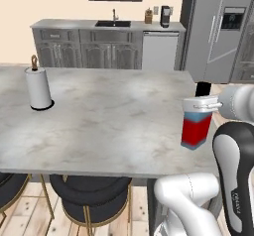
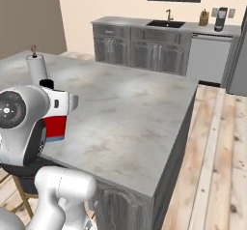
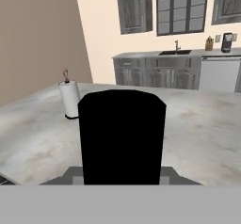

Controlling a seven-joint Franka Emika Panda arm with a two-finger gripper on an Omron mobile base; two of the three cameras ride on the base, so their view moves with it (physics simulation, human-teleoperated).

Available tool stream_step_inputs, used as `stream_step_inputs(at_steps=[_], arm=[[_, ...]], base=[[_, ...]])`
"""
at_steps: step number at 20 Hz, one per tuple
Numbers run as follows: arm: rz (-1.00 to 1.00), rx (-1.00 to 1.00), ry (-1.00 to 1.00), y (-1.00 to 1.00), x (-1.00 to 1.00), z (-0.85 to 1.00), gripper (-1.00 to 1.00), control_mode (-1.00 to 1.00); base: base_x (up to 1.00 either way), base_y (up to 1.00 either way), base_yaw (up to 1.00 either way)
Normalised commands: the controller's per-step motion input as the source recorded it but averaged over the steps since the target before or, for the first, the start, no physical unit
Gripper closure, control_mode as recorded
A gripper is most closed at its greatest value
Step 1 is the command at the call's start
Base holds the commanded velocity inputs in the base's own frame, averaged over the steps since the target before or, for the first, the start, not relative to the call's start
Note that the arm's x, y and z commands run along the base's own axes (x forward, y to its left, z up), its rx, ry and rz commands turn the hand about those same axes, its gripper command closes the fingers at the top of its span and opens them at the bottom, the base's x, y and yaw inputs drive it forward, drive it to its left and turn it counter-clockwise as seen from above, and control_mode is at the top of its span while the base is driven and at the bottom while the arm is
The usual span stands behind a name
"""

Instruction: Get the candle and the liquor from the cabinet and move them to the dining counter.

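Marbled dining counter (image 1: 99, 116) lies ahead; gripper (image 1: 201, 103) clamps the liquor (image 1: 195, 131) at three o'clock, near the edge. Releasing there risks a fall.

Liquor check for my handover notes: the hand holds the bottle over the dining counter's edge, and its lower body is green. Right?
Not quite. The liquor's lower body is red, not green, as the left base view shows. The hand does hold it over the dining counter's edge.
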Motion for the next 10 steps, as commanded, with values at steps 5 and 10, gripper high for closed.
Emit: stream_step_inputs(at_steps=[5, 10], arm=[[0.00, 0.00, 0.00, 0.00, 0.00, 0.00, 1.00, 1.00], [0.00, 0.00, 0.00, 0.00, 0.00, 0.00, 1.00, 1.00]], base=[[0.27, 0.10, 0.00], [0.16, 0.06, 0.00]])
